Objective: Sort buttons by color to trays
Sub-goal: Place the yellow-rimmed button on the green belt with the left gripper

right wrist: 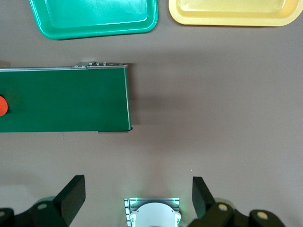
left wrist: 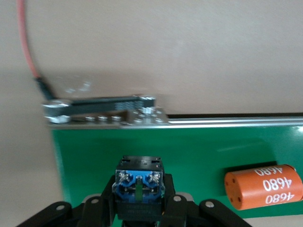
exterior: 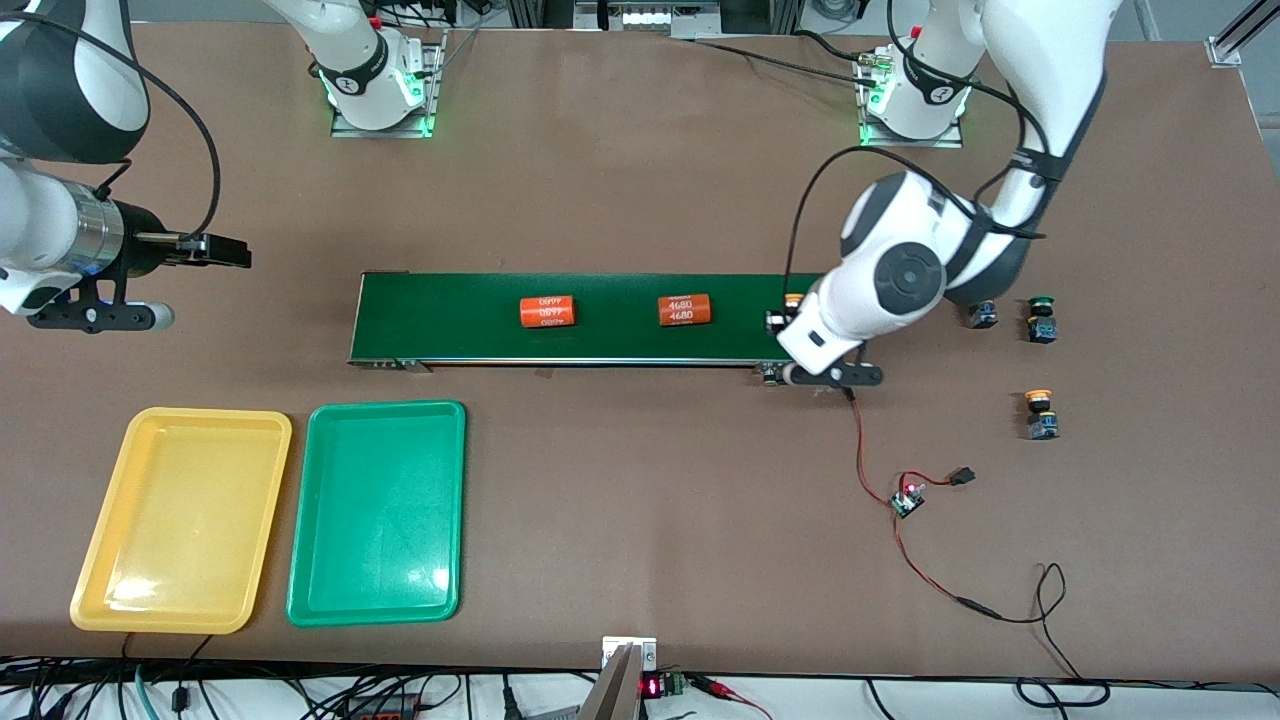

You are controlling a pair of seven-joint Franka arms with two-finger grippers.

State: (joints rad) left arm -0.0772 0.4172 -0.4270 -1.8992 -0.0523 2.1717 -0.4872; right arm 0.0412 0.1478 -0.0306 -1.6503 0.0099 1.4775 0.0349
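Left pincer (left wrist: 137,208) grips a button (left wrist: 138,182) over the belt (left wrist: 199,151); right pincer (right wrist: 137,198) wide open.

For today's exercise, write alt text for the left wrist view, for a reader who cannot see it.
The left gripper is shut on a button, its black-and-blue body facing the camera, over the end of a dark green conveyor belt. An orange cylinder printed "4680" lies on the belt beside it, and a red wire crosses the brown table past the belt's metal end.
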